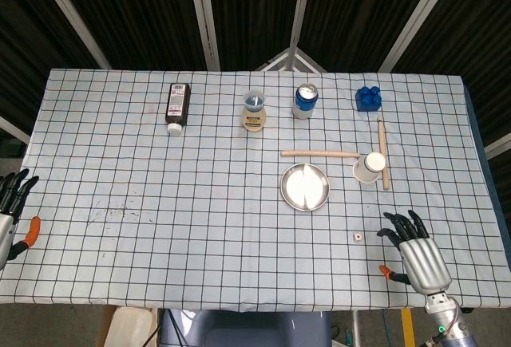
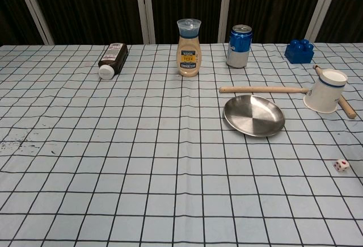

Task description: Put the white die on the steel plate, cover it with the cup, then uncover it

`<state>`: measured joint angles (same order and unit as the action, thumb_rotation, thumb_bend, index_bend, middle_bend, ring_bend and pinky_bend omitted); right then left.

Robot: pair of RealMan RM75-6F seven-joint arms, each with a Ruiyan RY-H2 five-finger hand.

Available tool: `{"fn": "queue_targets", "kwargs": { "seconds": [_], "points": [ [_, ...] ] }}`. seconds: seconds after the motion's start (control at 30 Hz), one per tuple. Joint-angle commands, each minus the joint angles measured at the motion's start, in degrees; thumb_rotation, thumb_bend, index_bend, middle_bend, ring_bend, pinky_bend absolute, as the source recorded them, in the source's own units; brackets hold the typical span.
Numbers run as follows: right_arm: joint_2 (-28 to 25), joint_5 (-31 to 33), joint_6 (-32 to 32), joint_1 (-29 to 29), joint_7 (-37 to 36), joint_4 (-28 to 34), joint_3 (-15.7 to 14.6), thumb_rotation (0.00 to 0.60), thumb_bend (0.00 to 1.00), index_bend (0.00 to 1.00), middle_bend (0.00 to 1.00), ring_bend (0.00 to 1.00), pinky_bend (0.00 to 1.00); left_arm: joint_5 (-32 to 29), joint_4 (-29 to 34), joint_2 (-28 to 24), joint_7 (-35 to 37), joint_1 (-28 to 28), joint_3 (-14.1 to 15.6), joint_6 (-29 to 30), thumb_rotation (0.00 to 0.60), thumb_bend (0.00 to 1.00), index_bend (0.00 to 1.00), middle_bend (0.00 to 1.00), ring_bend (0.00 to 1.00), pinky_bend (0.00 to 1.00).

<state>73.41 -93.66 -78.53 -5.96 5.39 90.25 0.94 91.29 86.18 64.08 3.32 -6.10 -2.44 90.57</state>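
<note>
the tan bottle carries a yellow and dark blue label whose print is partly legible; nothing else shows legible text.

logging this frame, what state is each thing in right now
white die: on the cloth, not on the plate
steel plate: empty
cup: upside down, against a wooden stick
dark bottle: lying down, capped
tan bottle: upright, capped
blue can: upright
right hand: open, near the die
left hand: open, at table edge
</note>
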Motion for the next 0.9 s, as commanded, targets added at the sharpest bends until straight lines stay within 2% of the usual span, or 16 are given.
{"fn": "queue_targets", "kwargs": {
  "seconds": [0.03,0.53,0.9],
  "points": [
    [1.0,1.6,2.1,-1.4,-0.6,-1.4,0.7,0.600,0.04,0.39,0.16,0.13,0.00,-0.1,0.0,0.1,-0.3,-0.1,0.0,-0.2,0.600,0.71,0.04,0.00,0.00,0.00],
    [4.5,5.8,9.5,-6.0,-1.5,-6.1,1.9,0.600,0.05,0.39,0.16,0.14,0.00,-1.1,0.1,0.7,-1.9,-0.5,-0.3,-1.3,0.600,0.71,0.05,0.00,0.00,0.00],
    [6.8,8.8,14.5,-9.6,-1.3,-9.1,3.2,0.600,0.09,0.40,0.16,0.14,0.00,-1.8,0.3,1.1,-3.1,-0.8,-0.6,-2.1,0.600,0.71,0.05,0.00,0.00,0.00]
  ]
}}
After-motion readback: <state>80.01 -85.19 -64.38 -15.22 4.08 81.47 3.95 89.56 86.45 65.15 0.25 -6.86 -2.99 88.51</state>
